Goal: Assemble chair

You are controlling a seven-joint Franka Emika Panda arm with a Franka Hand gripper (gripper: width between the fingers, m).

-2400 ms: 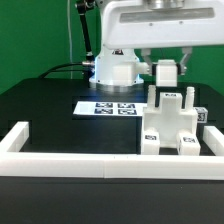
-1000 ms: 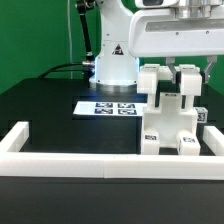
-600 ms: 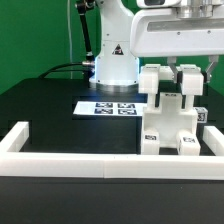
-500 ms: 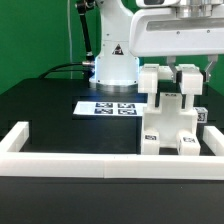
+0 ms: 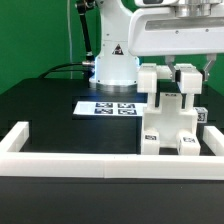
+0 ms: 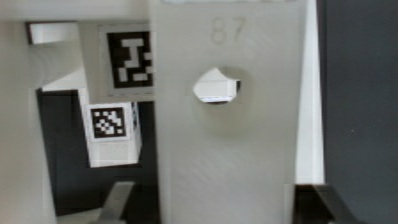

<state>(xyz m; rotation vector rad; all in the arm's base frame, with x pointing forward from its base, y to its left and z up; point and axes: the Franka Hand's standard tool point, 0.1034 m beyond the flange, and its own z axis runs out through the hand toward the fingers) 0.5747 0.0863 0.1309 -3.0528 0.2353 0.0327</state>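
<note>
Pincer (image 5: 168, 78): pinching a level white chair piece (image 6: 222, 150).
Chair (image 5: 170, 128): partly built, on the bench (image 5: 50, 115) at the exterior view's right, directly beneath the pincer.

- A plain green wall (image 5: 35, 30) fills the back.
- A black matte table (image 5: 50, 125) takes up most of the exterior view.
- A white rail (image 5: 80, 165) borders the table's near edge and turns back at both ends.
- The marker board (image 5: 108, 106) lies flat mid-table.
- A black cable (image 5: 62, 68) runs along the back, on the exterior view's left.
- The light is even and soft.
</note>
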